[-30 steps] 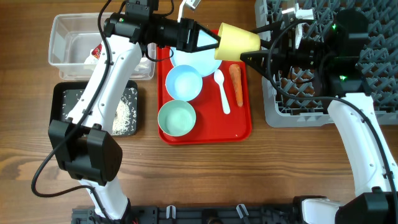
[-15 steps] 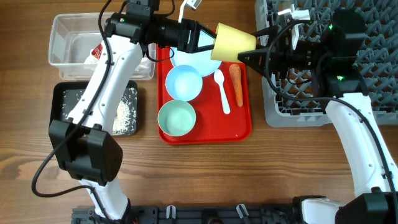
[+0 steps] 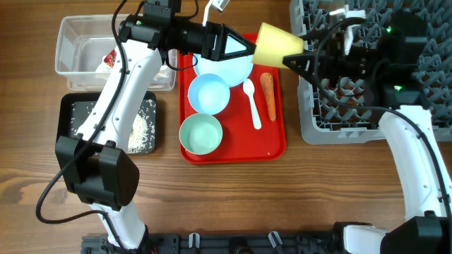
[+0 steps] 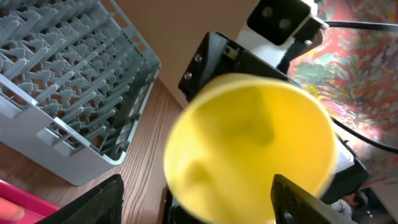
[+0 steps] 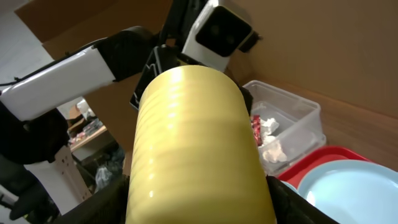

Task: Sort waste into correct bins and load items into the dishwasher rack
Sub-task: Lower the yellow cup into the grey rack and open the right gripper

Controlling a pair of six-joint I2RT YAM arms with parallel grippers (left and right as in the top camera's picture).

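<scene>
yellow cup (image 3: 277,44) is on its side, pinched in my right gripper (image 3: 295,58), up over the red tray's (image 3: 233,152) far corner beside the grey rack (image 3: 353,120). my left gripper (image 3: 244,46) is spread wide at its mouth.

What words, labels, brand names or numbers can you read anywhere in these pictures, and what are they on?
No text can be read in any view.
The yellow cup, the red tray and the dishwasher rack show no lettering.
The red wrapper in the clear tub may carry print, but it is too small to tell.
</scene>
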